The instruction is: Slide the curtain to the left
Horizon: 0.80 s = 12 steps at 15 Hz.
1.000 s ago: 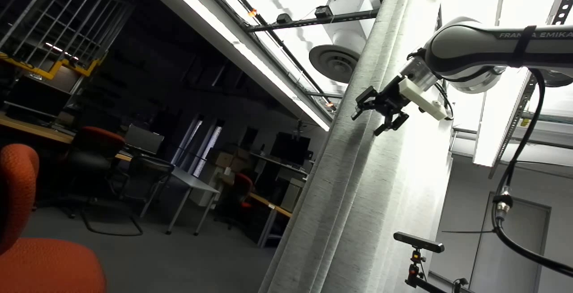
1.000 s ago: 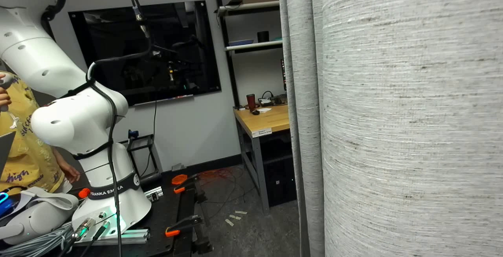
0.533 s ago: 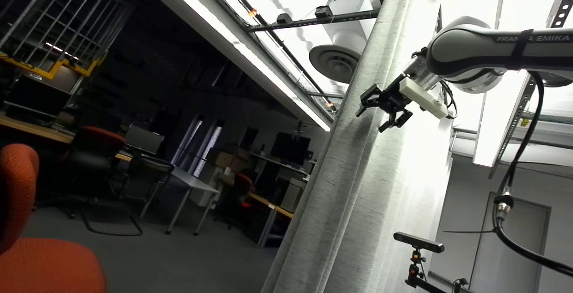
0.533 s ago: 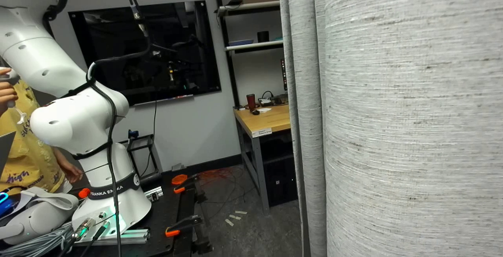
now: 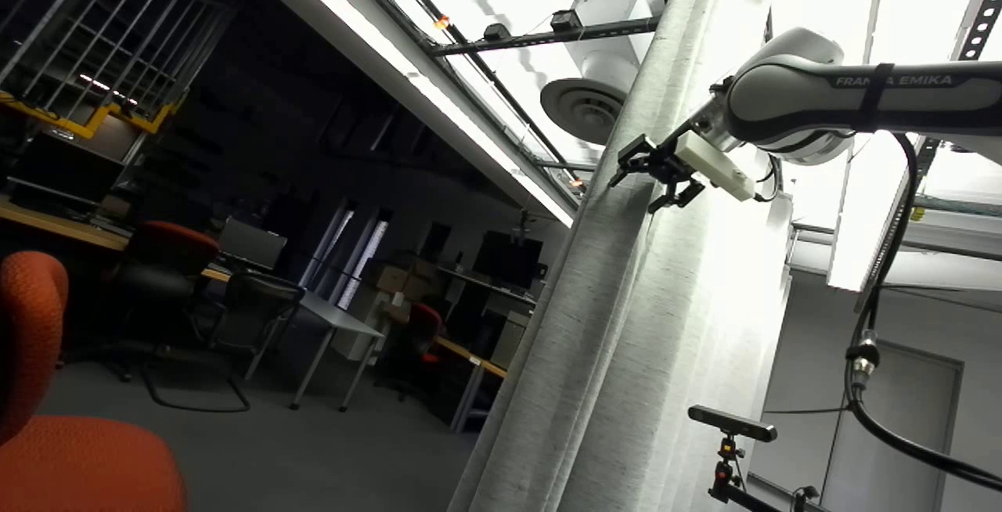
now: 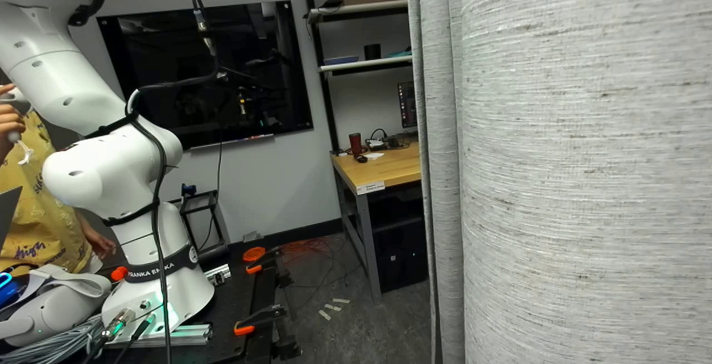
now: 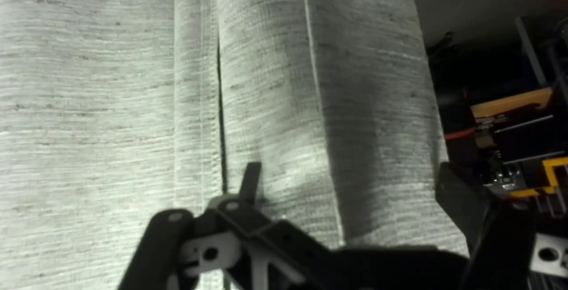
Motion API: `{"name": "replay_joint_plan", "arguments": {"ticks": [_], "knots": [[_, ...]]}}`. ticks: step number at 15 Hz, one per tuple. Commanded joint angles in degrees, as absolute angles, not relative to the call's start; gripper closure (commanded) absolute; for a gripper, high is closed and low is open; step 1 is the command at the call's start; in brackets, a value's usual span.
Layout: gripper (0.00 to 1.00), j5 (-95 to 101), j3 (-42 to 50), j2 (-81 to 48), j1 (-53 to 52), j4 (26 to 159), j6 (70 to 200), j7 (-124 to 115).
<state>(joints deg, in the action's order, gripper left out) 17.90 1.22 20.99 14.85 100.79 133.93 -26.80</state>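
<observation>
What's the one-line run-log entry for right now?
task: slide curtain left | jaws: open, folds seen between them in wrist view | contact: unclear | arm: extended toward curtain

orange chair [image 5: 90, 461] | red tumbler [image 6: 355, 144] on desk [image 6: 384, 171] | black wall panel [image 6: 211, 80]

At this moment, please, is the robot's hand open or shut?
The hand is open: in the wrist view, its fingers stand wide apart, with the curtain visible between them.

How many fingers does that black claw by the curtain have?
2, spread apart. In the wrist view, one finger is in front of the curtain, the other finger at its right-hand edge in that picture. None seems hidden.
</observation>
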Motion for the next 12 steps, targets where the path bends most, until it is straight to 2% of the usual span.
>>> {"name": "replay_joint_plan", "arguments": {"ticks": [1,6,7,8,9,12], "knots": [[0.00,21.77,-0.20,18.37,16.81,97.12,137.79,-31.07],[0.01,25.57,-1.10,17.42,17.89,96.14,142.18,-35.34],[0.09,26.03,-1.17,17.26,17.94,96.09,142.67,-35.91],[0.25,26.03,-1.10,17.06,17.72,96.01,142.88,-36.03],[0.31,26.05,-1.10,16.88,17.57,95.86,142.96,-36.18],[0.55,25.15,-0.94,16.59,16.96,95.55,143.01,-35.60]]}}
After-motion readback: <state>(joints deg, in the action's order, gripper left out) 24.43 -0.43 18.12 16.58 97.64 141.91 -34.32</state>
